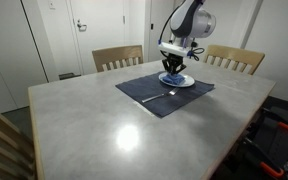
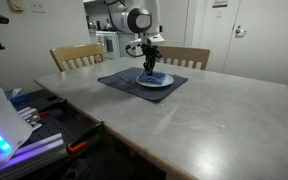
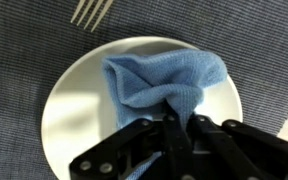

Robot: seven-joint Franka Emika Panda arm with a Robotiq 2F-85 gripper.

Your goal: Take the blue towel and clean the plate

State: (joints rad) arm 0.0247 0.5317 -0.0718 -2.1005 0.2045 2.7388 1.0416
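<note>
One blue towel (image 3: 159, 78), bunched up right on the white plate (image 3: 72, 115)
Gripper (image 3: 179, 120) has its fingers pinched tight on a fold of the towel, over the plate's middle. Plate sits on a dark placemat (image 3: 14, 60), and a fork (image 3: 88, 10) lies on the mat just beside the plate's rim. In an exterior view the arm (image 1: 187, 22) hangs right above the plate.

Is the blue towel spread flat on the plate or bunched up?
Bunched: the blue towel sits crumpled on the plate, pinched by the gripper.
</note>
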